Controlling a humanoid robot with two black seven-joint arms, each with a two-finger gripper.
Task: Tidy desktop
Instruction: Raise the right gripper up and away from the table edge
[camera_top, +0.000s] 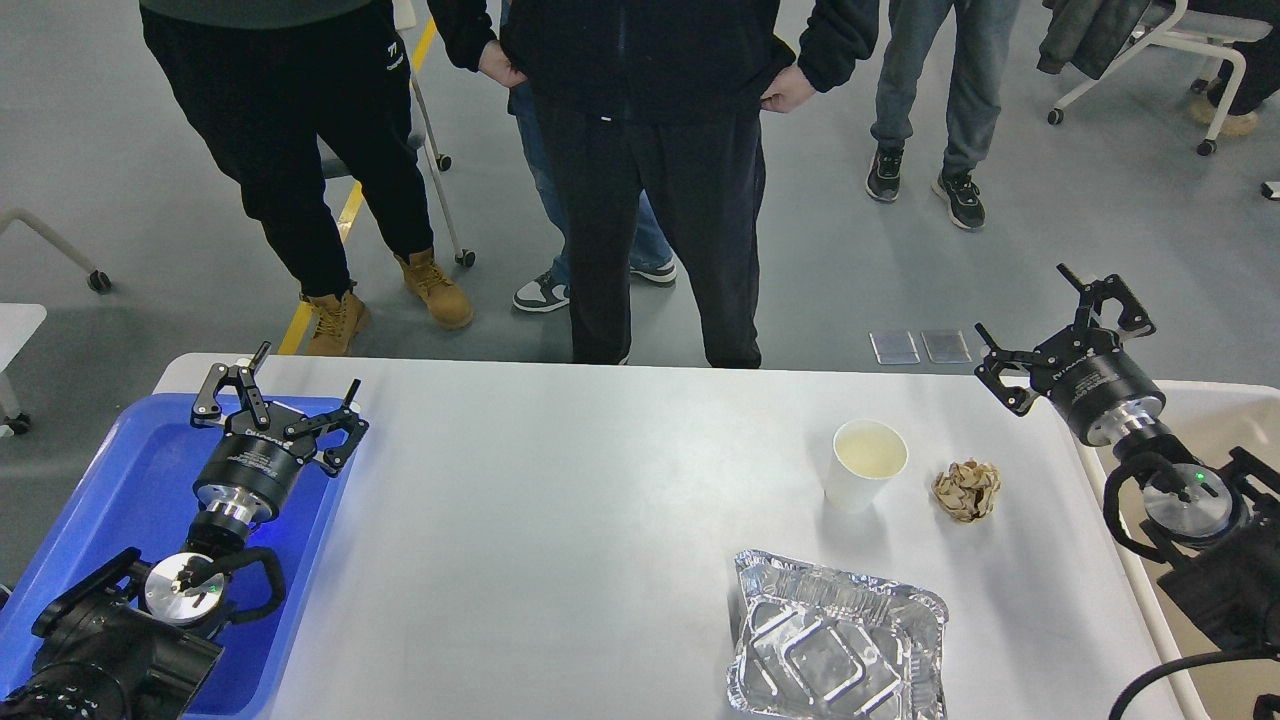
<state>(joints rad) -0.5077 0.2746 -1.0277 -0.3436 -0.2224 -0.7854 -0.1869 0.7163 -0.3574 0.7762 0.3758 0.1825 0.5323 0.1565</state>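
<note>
The desktop (560, 500) is a wide white-grey tabletop. On its right half stand a white paper cup (866, 463), a crumpled brown paper ball (967, 490) just right of the cup, and an empty foil tray (835, 640) near the front edge. My left gripper (283, 392) hangs open over the blue tray at the table's left end, holding nothing. My right gripper (1050, 318) is open too, raised past the table's far right corner, above and right of the paper ball, with nothing between its fingers.
A blue plastic tray (130, 500) lies at the left end of the table. A beige rimmed bin (1220, 420) stands off the right end under my right arm. Several people (650, 180) stand close behind the far edge.
</note>
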